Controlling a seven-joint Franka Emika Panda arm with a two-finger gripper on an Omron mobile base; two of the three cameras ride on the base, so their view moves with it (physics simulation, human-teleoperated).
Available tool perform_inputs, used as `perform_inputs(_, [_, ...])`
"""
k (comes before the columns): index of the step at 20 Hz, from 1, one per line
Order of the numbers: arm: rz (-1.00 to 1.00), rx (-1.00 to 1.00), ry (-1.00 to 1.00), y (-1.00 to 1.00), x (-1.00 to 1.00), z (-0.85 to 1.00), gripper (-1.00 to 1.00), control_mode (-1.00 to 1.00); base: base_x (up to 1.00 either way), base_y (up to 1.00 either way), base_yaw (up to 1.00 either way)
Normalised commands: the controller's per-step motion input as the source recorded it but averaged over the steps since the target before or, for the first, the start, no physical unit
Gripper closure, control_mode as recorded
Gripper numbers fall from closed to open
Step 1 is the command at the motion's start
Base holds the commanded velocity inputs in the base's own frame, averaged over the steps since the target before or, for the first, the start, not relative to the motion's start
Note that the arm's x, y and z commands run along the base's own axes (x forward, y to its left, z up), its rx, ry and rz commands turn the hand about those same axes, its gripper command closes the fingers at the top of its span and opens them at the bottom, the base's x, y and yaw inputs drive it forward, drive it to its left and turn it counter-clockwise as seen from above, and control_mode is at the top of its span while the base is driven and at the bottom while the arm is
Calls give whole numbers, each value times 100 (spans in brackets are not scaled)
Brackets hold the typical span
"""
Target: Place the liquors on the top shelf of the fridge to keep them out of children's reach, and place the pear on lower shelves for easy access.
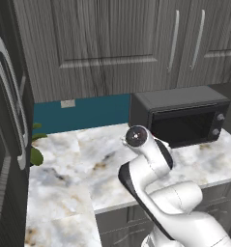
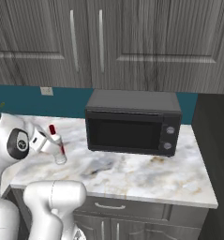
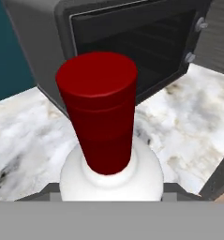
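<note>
The white liquor bottle with the red cap stands close in front of the hand camera, its white shoulders between my finger tips. My gripper is shut on the bottle's body. From the right base view the bottle is at the counter's left part, tilted slightly, with my gripper at its side. I cannot tell if its base touches the marble. The fridge shows as closed dark doors with long handles at the left. The pear and the fridge shelves are out of view.
A black microwave sits on the marble counter just right of the bottle, also seen as the microwave. Grey wall cabinets hang above. Green plant leaves poke out beside the fridge.
</note>
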Motion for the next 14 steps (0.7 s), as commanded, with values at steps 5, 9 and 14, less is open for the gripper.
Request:
perform_inputs(5, [36,0,0,-2,-35,55,100,-100,0,0,0])
perform_inputs(9, [38,0,0,-6,-22,52,100,-100,0,0,0])
perform_inputs(14, [32,0,0,-25,-63,16,100,-100,0,0,0])
